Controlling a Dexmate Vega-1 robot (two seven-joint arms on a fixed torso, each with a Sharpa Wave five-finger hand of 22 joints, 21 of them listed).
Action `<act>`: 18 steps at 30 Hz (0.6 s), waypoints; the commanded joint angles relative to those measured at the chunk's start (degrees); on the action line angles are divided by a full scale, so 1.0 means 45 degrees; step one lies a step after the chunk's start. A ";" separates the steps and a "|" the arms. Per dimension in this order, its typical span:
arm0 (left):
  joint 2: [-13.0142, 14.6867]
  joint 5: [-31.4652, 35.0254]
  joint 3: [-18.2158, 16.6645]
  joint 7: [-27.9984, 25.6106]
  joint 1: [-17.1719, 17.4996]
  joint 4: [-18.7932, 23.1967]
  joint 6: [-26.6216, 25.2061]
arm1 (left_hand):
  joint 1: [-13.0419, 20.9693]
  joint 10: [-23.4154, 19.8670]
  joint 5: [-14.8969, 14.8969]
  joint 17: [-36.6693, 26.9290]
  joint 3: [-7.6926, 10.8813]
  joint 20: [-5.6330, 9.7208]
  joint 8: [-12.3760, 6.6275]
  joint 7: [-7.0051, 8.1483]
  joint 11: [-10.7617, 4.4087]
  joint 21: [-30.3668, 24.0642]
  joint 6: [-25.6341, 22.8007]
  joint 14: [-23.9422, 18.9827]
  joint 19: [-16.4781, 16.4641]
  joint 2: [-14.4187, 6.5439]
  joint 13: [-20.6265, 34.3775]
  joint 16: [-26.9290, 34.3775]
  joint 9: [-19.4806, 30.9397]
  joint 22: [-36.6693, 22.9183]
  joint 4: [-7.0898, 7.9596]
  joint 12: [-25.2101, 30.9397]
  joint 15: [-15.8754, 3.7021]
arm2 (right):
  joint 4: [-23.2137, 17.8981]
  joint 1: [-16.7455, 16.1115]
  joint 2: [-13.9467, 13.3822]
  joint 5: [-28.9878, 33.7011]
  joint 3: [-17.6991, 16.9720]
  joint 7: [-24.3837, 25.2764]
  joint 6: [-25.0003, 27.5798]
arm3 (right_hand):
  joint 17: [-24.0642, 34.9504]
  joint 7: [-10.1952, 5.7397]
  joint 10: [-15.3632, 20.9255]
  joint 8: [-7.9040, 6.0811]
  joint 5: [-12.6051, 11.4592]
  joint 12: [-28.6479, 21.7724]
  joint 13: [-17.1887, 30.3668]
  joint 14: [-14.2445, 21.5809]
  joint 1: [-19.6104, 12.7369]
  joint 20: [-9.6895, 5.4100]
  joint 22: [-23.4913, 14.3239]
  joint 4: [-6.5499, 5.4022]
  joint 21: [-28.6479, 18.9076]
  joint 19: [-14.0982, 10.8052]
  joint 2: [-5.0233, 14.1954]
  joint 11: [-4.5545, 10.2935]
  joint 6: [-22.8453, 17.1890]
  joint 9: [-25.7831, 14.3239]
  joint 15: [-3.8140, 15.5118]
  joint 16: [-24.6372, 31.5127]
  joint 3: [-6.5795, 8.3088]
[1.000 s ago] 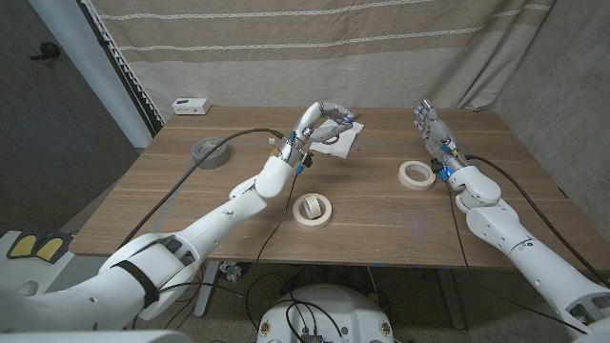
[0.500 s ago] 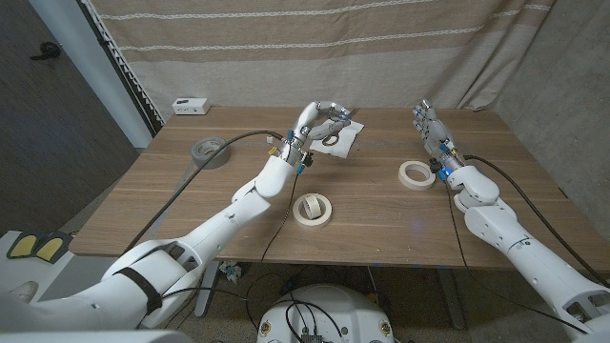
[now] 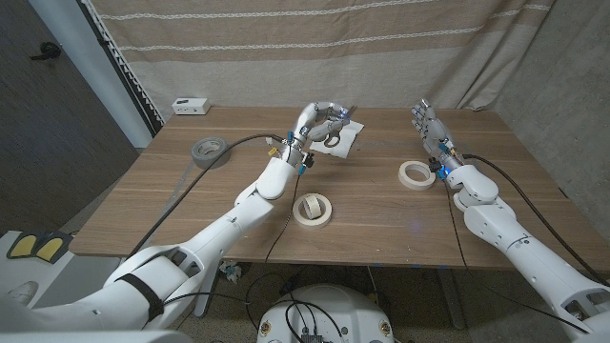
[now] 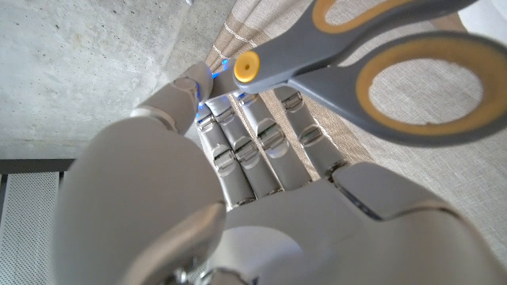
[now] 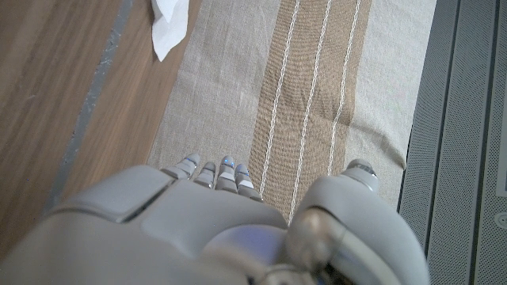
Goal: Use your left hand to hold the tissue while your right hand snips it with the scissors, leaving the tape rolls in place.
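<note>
Scissors [image 4: 372, 67] in raised left robot hand [image 3: 322, 122]

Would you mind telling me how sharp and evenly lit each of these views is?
Head view: sharp, evenly lit, with soft shadows under the tape rolls. Left wrist view: the scissors sit very close and slightly soft. Right wrist view: the right hand is blurred in the foreground, while the curtain is crisp.

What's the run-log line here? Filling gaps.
left hand: holding scissors | right hand: open, beside tape roll
</note>
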State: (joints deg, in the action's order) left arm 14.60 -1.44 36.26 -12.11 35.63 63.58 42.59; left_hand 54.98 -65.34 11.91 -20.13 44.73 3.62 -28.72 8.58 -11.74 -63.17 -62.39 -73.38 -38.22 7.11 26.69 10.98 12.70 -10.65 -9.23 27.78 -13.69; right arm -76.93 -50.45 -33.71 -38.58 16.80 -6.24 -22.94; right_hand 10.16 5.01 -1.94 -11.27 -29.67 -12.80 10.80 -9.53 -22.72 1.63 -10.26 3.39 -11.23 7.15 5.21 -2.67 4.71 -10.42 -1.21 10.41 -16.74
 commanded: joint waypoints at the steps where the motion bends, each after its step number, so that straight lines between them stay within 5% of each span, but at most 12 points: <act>1: -0.0114 -0.1638 -0.0265 0.0920 0.0384 0.0769 -0.0773 | -0.0248 0.0005 0.0061 0.0001 0.0451 0.1288 0.0054 0.0047 -0.0038 0.0031 0.0043 0.0129 0.0098 -0.0201 0.0067 -0.0052 0.0051 -0.0026 0.0366 0.0028 0.0029 | -0.0147 -0.0083 -0.0101 -0.0008 -0.0020 -0.0017 0.0052 | 0.0034 -0.0018 0.0054 -0.0013 -0.0010 -0.0050 0.0017 -0.0001 -0.0036 0.0031 -0.0019 -0.0027 -0.0035 -0.0040 0.0140 0.0035 -0.0034 -0.0036 0.0018 0.0032 0.0003; 18: -0.0430 -0.3544 -0.0741 0.1102 0.1037 0.2059 -0.2421 | -0.0236 0.0067 0.0098 0.0108 0.0500 0.1345 0.0042 -0.0032 -0.0035 -0.0035 -0.0025 0.0215 0.0095 -0.0233 0.0095 0.0016 0.0090 -0.0052 0.0350 0.0037 0.0028 | -0.0677 -0.0423 -0.0393 0.0020 -0.0156 0.0262 0.0300 | 0.0034 -0.0073 0.0074 -0.0012 0.0000 -0.0048 0.0018 -0.0018 -0.0073 0.0016 -0.0018 -0.0017 -0.0033 -0.0053 0.0166 0.0170 -0.0063 -0.0035 0.0062 0.0023 0.0018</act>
State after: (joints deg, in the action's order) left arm 13.48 -11.86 34.14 -8.25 38.79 69.76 35.82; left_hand 54.96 -65.10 11.95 -19.63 45.68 3.49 -28.22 8.77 -11.56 -63.17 -62.20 -72.66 -37.73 7.12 27.08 10.84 12.95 -10.81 -8.75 27.72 -13.80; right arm -78.58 -51.48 -34.65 -38.67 16.47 -5.79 -22.12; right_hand 10.15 4.80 -1.55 -11.27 -29.68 -12.81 10.79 -9.53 -22.94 1.64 -10.25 3.39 -11.23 7.15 5.43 -1.82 4.50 -10.42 -1.21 10.41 -16.74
